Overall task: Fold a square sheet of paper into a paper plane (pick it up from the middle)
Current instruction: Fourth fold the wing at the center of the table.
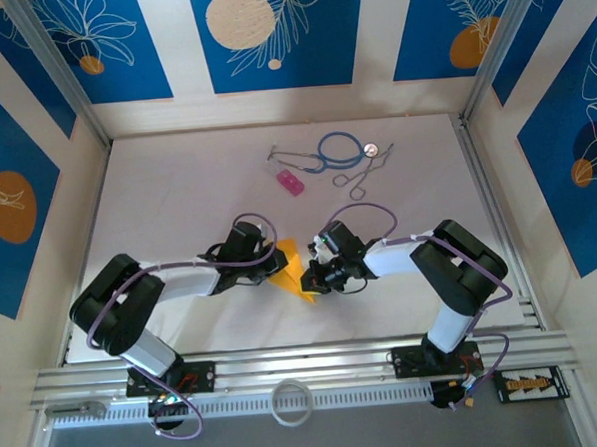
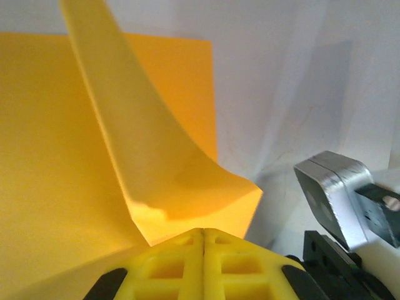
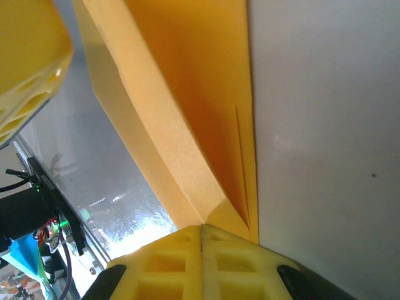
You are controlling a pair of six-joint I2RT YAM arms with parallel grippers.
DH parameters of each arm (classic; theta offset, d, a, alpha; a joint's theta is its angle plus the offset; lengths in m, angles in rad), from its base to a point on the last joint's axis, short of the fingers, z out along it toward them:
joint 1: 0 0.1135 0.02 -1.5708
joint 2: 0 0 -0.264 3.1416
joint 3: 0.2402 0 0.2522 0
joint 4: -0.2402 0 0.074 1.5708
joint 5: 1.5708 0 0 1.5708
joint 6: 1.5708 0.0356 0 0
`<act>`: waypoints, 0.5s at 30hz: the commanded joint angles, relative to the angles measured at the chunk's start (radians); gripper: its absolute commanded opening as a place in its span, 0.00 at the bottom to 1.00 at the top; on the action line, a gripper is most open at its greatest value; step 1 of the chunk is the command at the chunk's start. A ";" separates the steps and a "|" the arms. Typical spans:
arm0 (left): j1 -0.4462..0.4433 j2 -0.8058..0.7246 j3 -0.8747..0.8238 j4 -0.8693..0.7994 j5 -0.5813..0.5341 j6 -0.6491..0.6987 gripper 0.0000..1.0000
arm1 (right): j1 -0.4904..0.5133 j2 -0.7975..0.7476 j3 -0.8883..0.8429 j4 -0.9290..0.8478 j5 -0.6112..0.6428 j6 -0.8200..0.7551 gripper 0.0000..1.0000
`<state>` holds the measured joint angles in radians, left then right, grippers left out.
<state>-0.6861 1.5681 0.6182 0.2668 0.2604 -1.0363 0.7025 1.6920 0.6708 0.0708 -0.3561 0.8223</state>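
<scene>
Pinched closed on the paper (image 1: pixel 295 267) mid-way across the table (image 1: pixel 177 190), left gripper (image 2: pixel 203 236) at a curled flap, right gripper (image 3: pixel 201 228) at a folded edge; looks light, floppy, tear-prone, so probably best held gently near creases.

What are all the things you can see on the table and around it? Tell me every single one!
sheet of paper: one, orange-yellow, partly folded, near middle of the table, between the grippers
small block: one, pink, far middle of the table
stethoscope: one, blue, far side, right of the block
scissor-like tool: one, silvery, beside the stethoscope
ring: one, white, below the rail at the near edge
table: one, white
left gripper: one, yellow fingers, shut on the paper
right gripper: one, yellow fingers, shut on the paper
</scene>
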 commanded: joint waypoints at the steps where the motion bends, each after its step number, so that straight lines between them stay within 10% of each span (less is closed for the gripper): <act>1: -0.022 -0.007 0.021 -0.052 0.042 0.058 0.05 | -0.008 0.037 -0.029 -0.073 0.022 0.015 0.00; 15: -0.054 0.154 0.030 0.018 0.054 0.011 0.03 | -0.014 0.045 -0.029 -0.091 0.020 0.003 0.00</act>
<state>-0.7425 1.6920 0.6636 0.2642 0.3183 -1.0039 0.6960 1.6962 0.6708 0.0708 -0.3676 0.8215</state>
